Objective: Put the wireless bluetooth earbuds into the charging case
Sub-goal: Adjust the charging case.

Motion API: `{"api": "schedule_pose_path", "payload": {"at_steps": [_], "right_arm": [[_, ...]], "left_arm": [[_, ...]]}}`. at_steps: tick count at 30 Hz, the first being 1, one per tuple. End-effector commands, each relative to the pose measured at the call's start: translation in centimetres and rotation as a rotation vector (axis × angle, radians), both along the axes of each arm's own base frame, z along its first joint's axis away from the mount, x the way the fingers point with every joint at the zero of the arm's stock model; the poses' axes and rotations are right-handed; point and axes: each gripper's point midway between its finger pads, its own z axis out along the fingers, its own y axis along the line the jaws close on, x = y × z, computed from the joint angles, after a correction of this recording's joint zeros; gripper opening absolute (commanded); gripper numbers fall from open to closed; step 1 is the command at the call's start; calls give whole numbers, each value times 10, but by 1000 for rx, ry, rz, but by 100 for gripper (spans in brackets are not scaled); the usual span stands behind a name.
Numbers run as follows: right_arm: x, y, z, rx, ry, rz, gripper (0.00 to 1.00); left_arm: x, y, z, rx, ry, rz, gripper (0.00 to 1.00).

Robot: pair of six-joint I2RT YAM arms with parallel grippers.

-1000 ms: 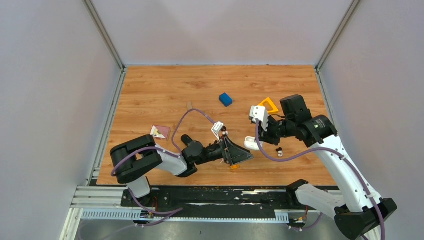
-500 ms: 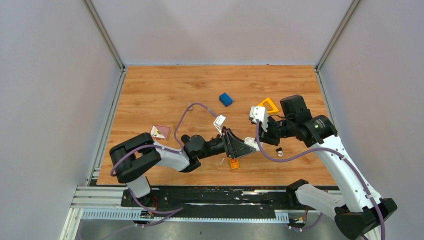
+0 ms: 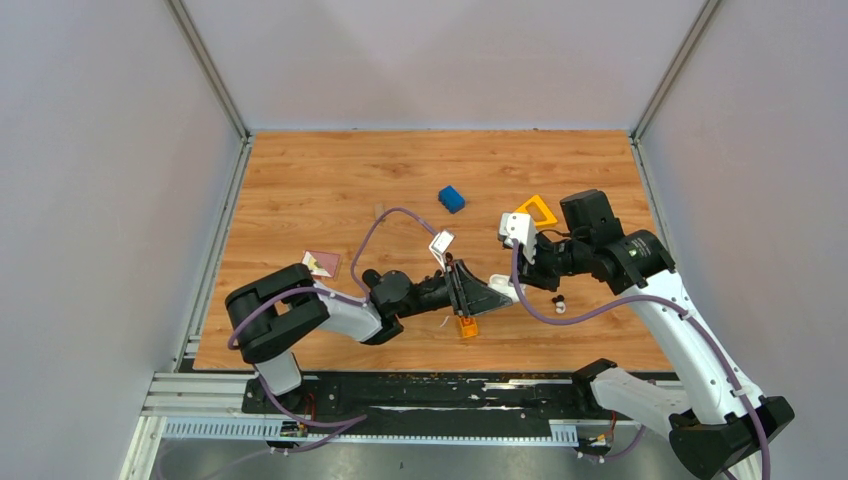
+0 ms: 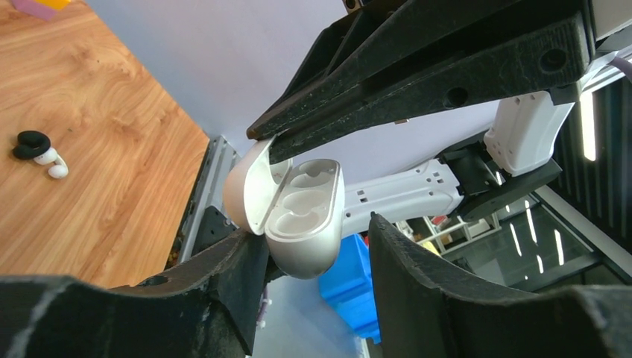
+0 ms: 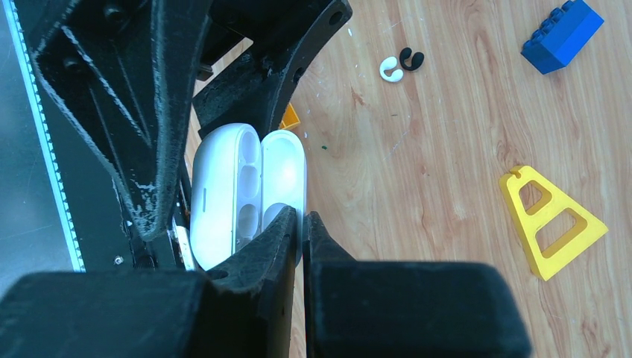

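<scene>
The white charging case (image 3: 508, 290) hangs open above the table, both wells empty (image 4: 305, 216). My right gripper (image 5: 303, 216) is shut on the edge of its lid (image 5: 285, 175). My left gripper (image 4: 313, 239) reaches in from the left and straddles the case body. One finger (image 4: 223, 276) rests against the lid side. The other finger (image 4: 417, 268) stands a small gap away from the body, so the jaws are open. The earbuds (image 3: 558, 303) lie close together on the wood just right of the case, black and white parts showing (image 5: 399, 63).
An orange block (image 3: 467, 327) sits under the left gripper near the front edge. A blue brick (image 3: 451, 198) and a yellow triangle frame (image 3: 537, 210) lie farther back. A pink and white card (image 3: 321, 263) lies at the left. Grey walls enclose the table.
My left gripper has moved up slightly at the case, and its jaws have narrowed around the case body. The right arm and case have stayed still.
</scene>
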Motion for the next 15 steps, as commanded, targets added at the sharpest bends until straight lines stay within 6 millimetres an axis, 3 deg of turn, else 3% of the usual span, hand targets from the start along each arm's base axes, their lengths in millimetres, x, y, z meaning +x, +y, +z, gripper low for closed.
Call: {"api": "schedule_pose_path", "payload": {"at_steps": [1,15], "right_arm": [[-4,4,14,35,-36,34,2],[-5,4,12,30,-34,40,3]], "left_arm": [[3,0,15,-69,2,-1,57],[10,5,19,-136,67,-3,49]]}}
